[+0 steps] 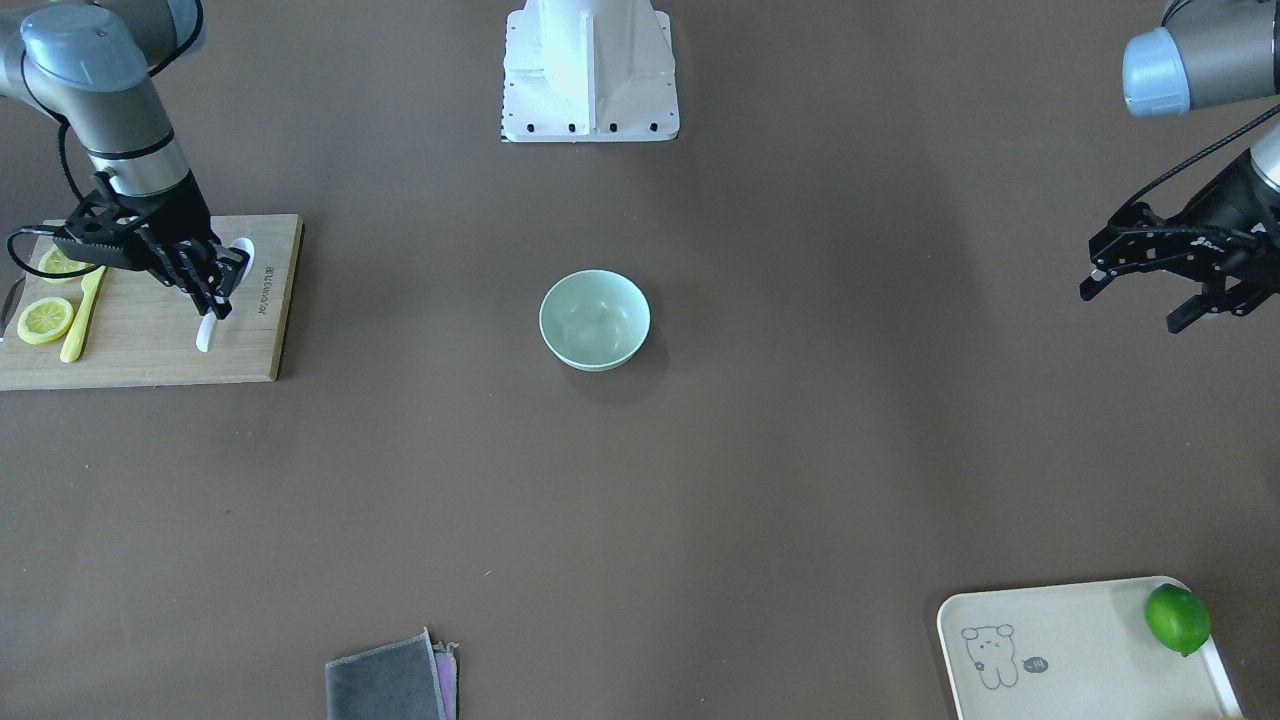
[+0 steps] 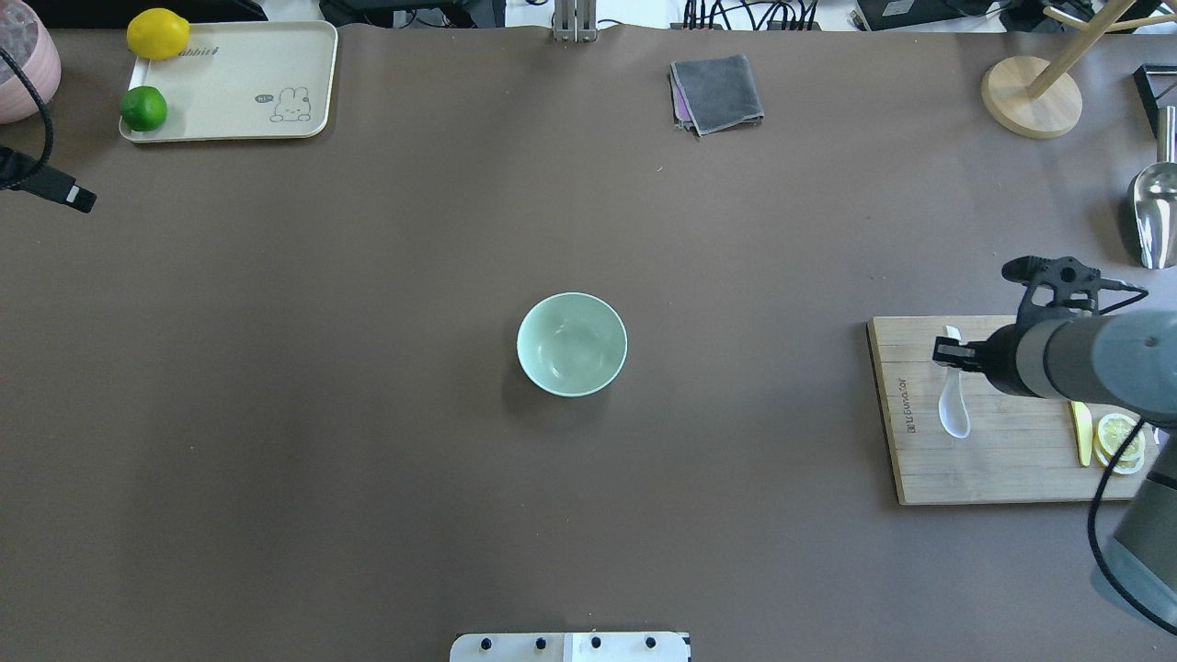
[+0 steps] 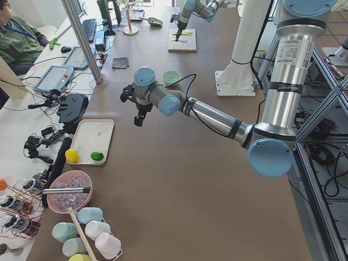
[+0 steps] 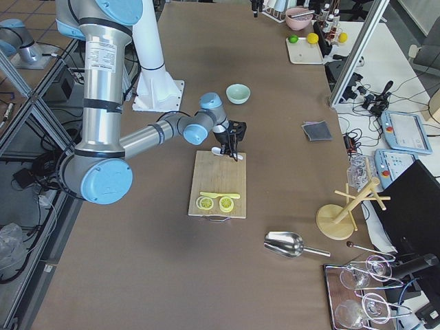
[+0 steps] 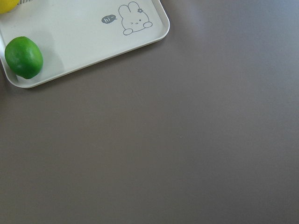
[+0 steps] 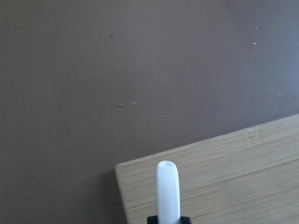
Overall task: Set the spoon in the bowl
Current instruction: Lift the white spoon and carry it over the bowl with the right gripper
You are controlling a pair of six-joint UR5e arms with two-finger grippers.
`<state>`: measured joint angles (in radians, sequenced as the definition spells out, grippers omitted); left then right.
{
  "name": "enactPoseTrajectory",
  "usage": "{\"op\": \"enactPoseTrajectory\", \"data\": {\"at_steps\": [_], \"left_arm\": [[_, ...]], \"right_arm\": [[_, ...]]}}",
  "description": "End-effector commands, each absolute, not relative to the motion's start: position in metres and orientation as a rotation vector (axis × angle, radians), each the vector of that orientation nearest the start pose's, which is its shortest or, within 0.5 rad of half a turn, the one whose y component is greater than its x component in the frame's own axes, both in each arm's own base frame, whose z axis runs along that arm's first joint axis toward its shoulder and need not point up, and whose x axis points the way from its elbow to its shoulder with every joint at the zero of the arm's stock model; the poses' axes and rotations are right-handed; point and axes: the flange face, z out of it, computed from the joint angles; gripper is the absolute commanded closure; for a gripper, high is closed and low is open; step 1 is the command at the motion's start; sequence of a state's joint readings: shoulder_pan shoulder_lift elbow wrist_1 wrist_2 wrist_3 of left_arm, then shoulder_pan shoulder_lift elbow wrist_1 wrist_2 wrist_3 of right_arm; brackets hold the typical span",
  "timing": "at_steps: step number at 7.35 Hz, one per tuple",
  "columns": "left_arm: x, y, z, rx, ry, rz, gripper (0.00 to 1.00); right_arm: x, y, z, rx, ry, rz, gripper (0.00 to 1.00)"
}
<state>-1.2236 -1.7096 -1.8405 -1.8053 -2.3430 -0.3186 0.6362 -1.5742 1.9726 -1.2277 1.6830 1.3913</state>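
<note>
The white spoon (image 1: 207, 330) is held in the air above the wooden cutting board (image 1: 150, 350), its scoop toward the robot. My right gripper (image 1: 214, 296) points down at the board and is shut on the spoon's handle. In the right wrist view the handle end (image 6: 167, 186) sticks out between the black fingertips (image 6: 152, 219). The mint-green bowl (image 1: 594, 320) stands empty at mid-table, well away from the board; it also shows in the overhead view (image 2: 571, 344). My left gripper (image 1: 1135, 305) hovers open and empty at the table's other end.
Lemon slices (image 1: 45, 320) and a yellow knife (image 1: 82, 315) lie on the board. A cream tray (image 1: 1060, 660) holds a lime (image 1: 1177, 618). A grey cloth (image 1: 390, 682) lies at the far edge. A metal scoop (image 2: 1154, 216) and wooden stand (image 2: 1030, 97) are beyond the board.
</note>
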Motion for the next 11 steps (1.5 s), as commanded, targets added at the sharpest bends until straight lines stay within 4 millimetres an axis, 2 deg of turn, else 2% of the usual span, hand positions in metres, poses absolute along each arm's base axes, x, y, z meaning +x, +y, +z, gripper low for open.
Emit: {"op": "enactPoseTrajectory", "data": {"at_steps": [1,2,4,5,6,8,9,10,11], "left_arm": [[0.126,-0.531,0.425,0.332,0.903,0.274,0.02],[0.126,-0.531,0.427,0.329,0.903,0.273,0.02],[0.127,-0.531,0.427,0.327,0.905,0.275,0.02],[0.127,-0.531,0.427,0.327,0.905,0.275,0.02],[0.127,-0.531,0.427,0.327,0.905,0.275,0.02],[0.127,-0.531,0.428,0.326,0.905,0.275,0.02],[0.127,-0.531,0.428,0.326,0.905,0.275,0.02],[0.127,-0.532,0.43,0.321,0.905,0.274,0.02],[0.128,-0.533,0.431,0.318,0.903,0.273,0.02]], "right_arm": [[-0.403,-0.424,0.311,0.114,-0.701,0.521,1.0],[-0.432,-0.423,0.272,0.11,-0.71,0.554,1.0],[-0.504,-0.438,0.212,0.081,-0.688,0.67,1.0],[-0.537,-0.439,0.187,0.079,-0.682,0.73,1.0],[-0.559,-0.436,0.169,0.072,-0.687,0.761,1.0],[-0.581,-0.432,0.146,0.084,-0.698,0.756,1.0],[-0.583,-0.432,0.15,0.092,-0.692,0.745,0.31],[-0.584,-0.432,0.152,0.131,-0.683,0.735,0.0],[-0.584,-0.432,0.151,0.138,-0.683,0.724,0.0]]}}
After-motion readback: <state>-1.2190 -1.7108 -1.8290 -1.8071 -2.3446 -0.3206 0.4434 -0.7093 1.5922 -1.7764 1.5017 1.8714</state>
